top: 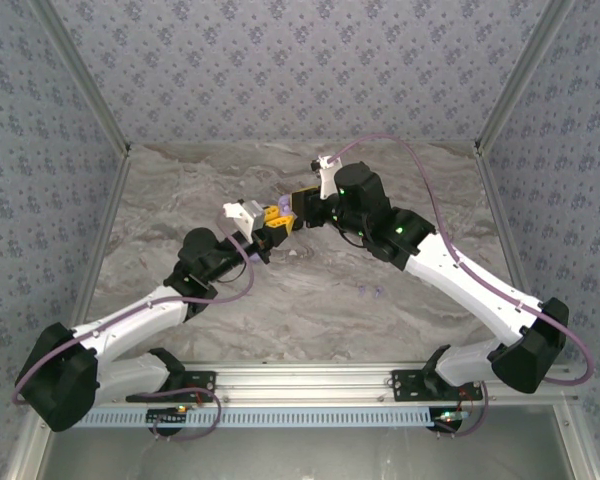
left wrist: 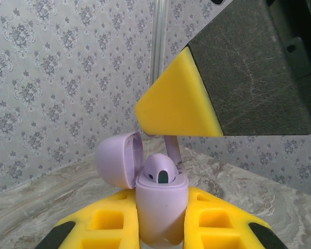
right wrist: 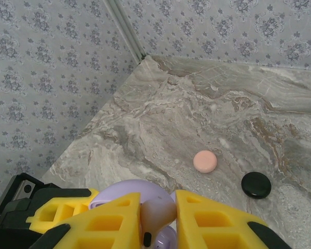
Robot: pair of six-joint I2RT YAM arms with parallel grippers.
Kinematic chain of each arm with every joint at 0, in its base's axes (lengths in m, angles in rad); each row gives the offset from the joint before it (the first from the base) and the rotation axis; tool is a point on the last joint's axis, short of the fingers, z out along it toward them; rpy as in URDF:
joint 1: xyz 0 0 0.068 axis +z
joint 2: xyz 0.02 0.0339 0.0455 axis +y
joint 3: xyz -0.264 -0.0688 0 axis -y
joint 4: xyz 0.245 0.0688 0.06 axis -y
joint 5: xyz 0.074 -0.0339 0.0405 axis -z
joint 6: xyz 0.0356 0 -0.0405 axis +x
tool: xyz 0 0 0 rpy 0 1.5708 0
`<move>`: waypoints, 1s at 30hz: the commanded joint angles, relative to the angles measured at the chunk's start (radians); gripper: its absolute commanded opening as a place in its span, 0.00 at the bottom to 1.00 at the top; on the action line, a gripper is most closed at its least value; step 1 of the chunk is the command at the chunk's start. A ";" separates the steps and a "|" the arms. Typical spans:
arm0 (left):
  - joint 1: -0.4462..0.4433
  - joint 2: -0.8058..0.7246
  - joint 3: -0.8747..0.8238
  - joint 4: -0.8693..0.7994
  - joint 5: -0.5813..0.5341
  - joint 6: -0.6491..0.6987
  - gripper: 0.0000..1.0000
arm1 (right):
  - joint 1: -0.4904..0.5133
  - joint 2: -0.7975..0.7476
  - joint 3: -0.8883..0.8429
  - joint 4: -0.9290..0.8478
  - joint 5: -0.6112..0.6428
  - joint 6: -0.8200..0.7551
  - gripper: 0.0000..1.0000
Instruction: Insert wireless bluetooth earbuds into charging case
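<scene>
Step in hand: insertion, carried out in the air above the marbled tabletop (top: 180, 180), with both arms meeting near its middle.

1. The left claw (left wrist: 161, 223) is closed on the body of the lavender charging case (left wrist: 160, 207) and holds it upright. The lid (left wrist: 116, 161) is swung open to the side.
2. The right claw (right wrist: 158, 218) is closed on a lavender earbud (right wrist: 158, 210), directly above the case mouth.
3. A bud head (left wrist: 160, 171) shows in the mouth. Whether it is the gripped bud or one already seated cannot be told.
4. A pink round case (right wrist: 205, 161) and a black round case (right wrist: 256, 185) lie near each other on the tabletop.
5. Two small pale loose buds (top: 370, 292) lie side by side, well apart from the claws.

Next move, as judged: lower the right claw straight down, stem aligned with its well, then release. The left claw must keep the case level, since a tilt could jam the bud.
</scene>
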 commanded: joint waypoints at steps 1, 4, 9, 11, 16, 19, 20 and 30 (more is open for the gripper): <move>-0.004 0.003 0.038 0.073 0.013 -0.020 0.00 | -0.006 0.008 0.030 0.020 0.011 -0.015 0.23; -0.004 0.005 0.039 0.073 0.013 -0.020 0.00 | -0.007 0.008 0.033 0.017 0.010 -0.017 0.23; -0.004 0.010 0.040 0.075 0.010 -0.024 0.00 | -0.005 0.008 0.028 0.021 0.007 -0.013 0.23; -0.005 0.011 0.041 0.075 0.011 -0.026 0.00 | -0.005 0.008 0.027 0.028 0.005 -0.013 0.23; -0.004 0.014 0.043 0.075 0.011 -0.030 0.00 | -0.006 0.007 0.034 0.033 0.004 -0.018 0.23; -0.003 0.016 0.044 0.076 0.010 -0.032 0.00 | -0.007 0.007 0.037 0.031 0.009 -0.020 0.23; -0.004 0.017 0.045 0.077 0.009 -0.034 0.00 | -0.007 0.007 0.036 0.031 0.008 -0.020 0.23; -0.005 0.029 0.055 0.081 0.003 -0.054 0.00 | -0.001 0.015 0.008 0.037 -0.021 0.014 0.23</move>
